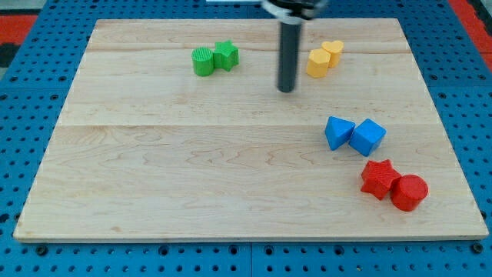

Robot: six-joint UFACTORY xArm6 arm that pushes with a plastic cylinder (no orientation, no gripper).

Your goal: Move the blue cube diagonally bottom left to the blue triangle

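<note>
Blocks on the wooden desk point(154, 177): eight total, in four touching pairs. Two green point(203, 61) point(226, 55) up top, two yellow point(317, 62) point(333, 51) top right, red star point(379, 178) plus red cylinder point(409, 191) bottom right. Blue triangle point(338, 131) sits just left of the blue cube point(368, 136). Tip point(287, 88) hangs between green and yellow, well above the blues. No pincer here, just a rod, so can't tell open or closed. No writing visible.
</note>
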